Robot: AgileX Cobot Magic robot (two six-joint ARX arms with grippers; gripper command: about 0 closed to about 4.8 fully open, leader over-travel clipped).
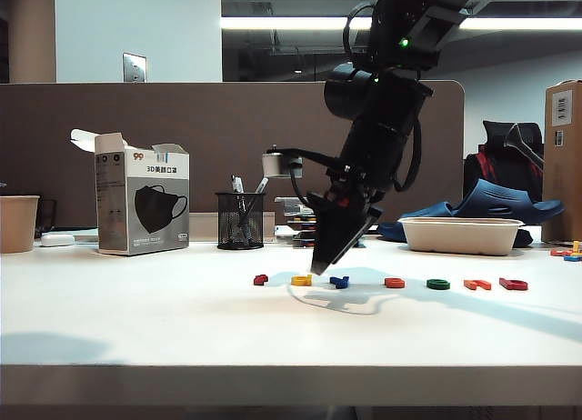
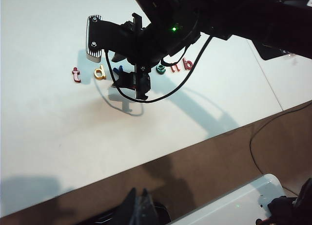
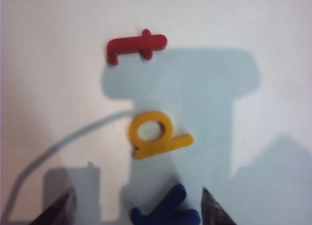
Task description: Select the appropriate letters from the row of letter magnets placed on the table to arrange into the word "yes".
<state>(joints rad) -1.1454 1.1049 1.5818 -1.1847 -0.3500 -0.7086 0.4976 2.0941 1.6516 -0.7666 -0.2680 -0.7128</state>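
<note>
Right gripper: hangs low at the centre of the exterior view, tips pointing down at the row, jaws spread wide and holding nothing; in its own wrist view the two dark fingertips stand either side of the blue letter, not touching it.
Left gripper: only a dark tip shows at the bottom edge of its wrist view, off the white flat table; I cannot tell how it stands.
Small blue plastic letter magnet: flat on the table, centre of the exterior view, just beside the right gripper's tips.
Yellow plastic letter: just left of the blue one.
Dark red plastic letter: left end of the row.
Orange-red letter: right of the blue.
Green ring-shaped letter: next right.
Orange letter and red letter: right end of the row.
Black mesh pen cup: centre left, pens inside.
Pale shallow tray: right; contents hidden.
Paper cup: far left; contents hidden.
Grey mask box: left, flap raised.
</note>
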